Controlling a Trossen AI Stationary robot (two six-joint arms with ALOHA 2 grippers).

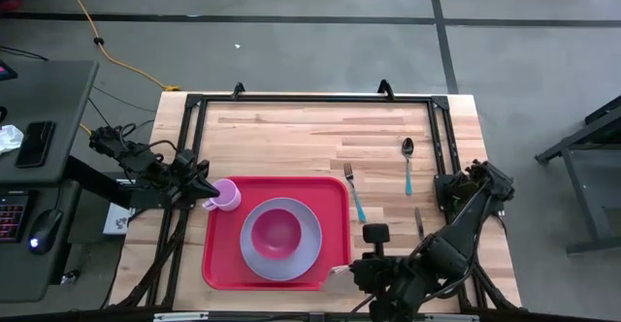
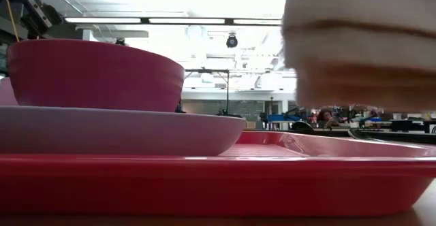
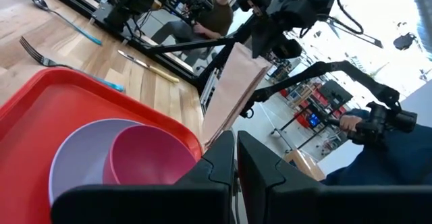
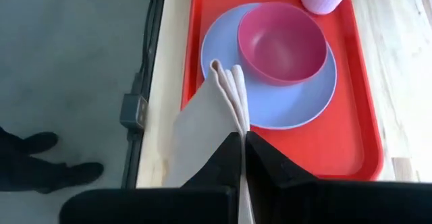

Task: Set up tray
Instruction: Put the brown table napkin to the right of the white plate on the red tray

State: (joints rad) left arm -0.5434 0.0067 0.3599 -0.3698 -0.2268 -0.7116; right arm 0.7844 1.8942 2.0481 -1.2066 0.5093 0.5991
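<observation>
The red tray (image 1: 218,264) lies on the wooden table. On it stands a lavender plate (image 1: 254,259) with a pink bowl (image 1: 277,230) in it. A lavender cup (image 1: 226,195) stands on the tray's far left corner. My left gripper (image 1: 207,188) is shut high above the table. My right gripper (image 1: 351,269) is at the tray's near right corner, shut on a folded tan napkin (image 4: 202,126). The napkin also shows in the low view (image 2: 361,42) and in the left wrist view (image 3: 233,89). My left gripper does not touch the cup. My right gripper pinches the folded napkin's upper edge (image 4: 237,131) between its two fingers, several layers together. The fingers come from above, slanting down. The napkin hangs below them, its lower end (image 3: 210,137) just over the tray's near right corner.
A fork (image 1: 354,194), a blue-handled spoon (image 1: 408,165) and a knife (image 1: 419,221) lie on the wood right of the tray. The table's far end is bare wood. People show beyond the table (image 3: 216,8), and shoes on the floor (image 4: 40,160).
</observation>
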